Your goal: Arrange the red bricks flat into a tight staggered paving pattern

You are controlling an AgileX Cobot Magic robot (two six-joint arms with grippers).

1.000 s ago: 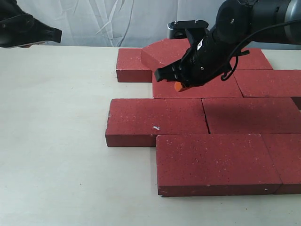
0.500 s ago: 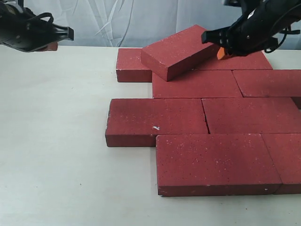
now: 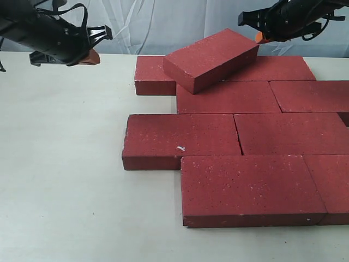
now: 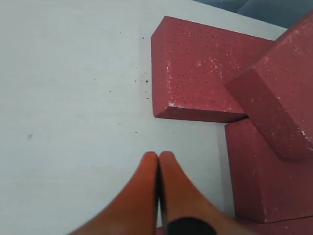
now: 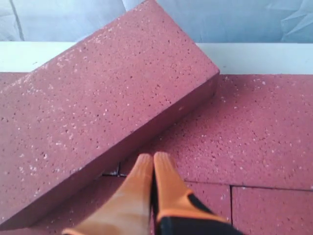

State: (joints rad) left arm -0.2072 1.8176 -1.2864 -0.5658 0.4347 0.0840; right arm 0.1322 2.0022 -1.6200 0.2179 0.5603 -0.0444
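**A:** Where are the bricks?

**B:** The flat, rectangular dark-red paving bricks (image 3: pixel 256 185) lie in staggered rows with their edges close together, below the right claw (image 5: pixel 153 161) and to its side. One tilted brick (image 3: pixel 211 59) rests askew on top of the back row. Its raised end is near that claw's tips.

**A:** And the claws themselves?

**B:** Each has its orange fingertips pressed together with nothing between them. The left claw (image 4: pixel 158 159) hangs over bare surface. The back row's end brick (image 4: pixel 195 73) lies ahead of it, apart.

**A:** What are they working on?

**B:** A smooth, matte, off-white table (image 3: pixel 65 180) with a few dark specks near the left claw. Beyond both claws hangs a creased, pale grey-blue cloth (image 3: pixel 152 22).

**A:** What are the bricks like?

**B:** They are matte and grainy, dotted with fine pale speckles, with straight edges and sharp corners. The chipped brick (image 3: pixel 163 136) shows a small white nick on its top face. It lies well away from both claws.
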